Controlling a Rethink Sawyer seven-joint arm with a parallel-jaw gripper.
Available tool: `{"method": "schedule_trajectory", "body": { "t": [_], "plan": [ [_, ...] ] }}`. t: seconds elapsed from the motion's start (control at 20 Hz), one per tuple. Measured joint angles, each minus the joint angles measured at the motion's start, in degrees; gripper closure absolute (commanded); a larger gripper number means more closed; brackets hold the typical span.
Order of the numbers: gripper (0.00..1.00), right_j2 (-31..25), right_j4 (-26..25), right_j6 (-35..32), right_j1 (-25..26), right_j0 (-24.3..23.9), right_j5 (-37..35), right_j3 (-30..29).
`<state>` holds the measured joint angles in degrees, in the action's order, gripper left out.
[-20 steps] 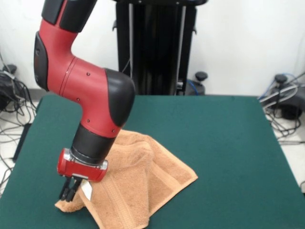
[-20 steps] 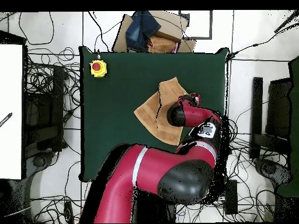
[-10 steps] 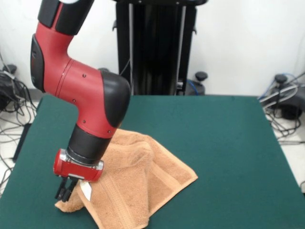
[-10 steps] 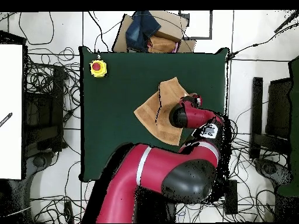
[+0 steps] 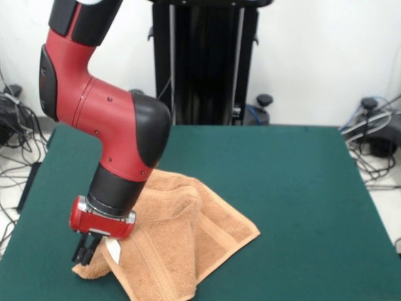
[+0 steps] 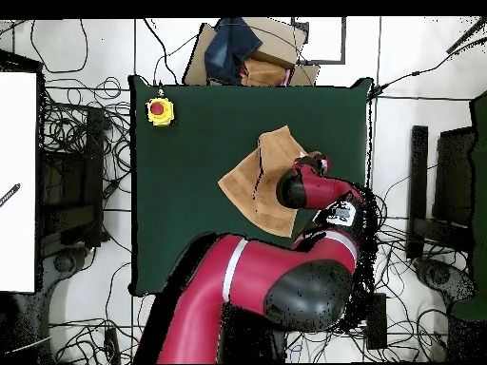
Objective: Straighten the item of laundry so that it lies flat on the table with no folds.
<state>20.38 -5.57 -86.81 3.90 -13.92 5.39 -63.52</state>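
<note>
The tan-orange towel (image 5: pixel 182 238) lies folded and rumpled at the near left of the green table (image 5: pixel 282 188) in the front view. Its white label (image 5: pixel 114 249) hangs by the gripper. My gripper (image 5: pixel 84 252) points down at the towel's left corner, fingers together on the raised cloth there. In the overhead view the towel (image 6: pixel 255 179) lies right of the table's (image 6: pixel 190 200) middle, and the arm's wrist covers its right part. The gripper (image 6: pixel 319 162) sits at the towel's right edge.
A yellow box with a red button (image 6: pixel 160 111) sits at the table's top-left corner in the overhead view. Cardboard and a blue cloth (image 6: pixel 245 46) lie beyond the table's top edge. Cables lie on the floor around the table.
The gripper moved slightly toward the picture's left in the front view, at the towel's corner, then stayed still. The towel's shape has barely changed.
</note>
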Motion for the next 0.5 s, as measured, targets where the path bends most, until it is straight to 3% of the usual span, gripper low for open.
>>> {"method": "schedule_trajectory", "body": {
  "t": [0.5],
  "plan": [
    [1.00,3.3,0.9,0.0,0.2,5.7,0.0,0.0]
  ]
}}
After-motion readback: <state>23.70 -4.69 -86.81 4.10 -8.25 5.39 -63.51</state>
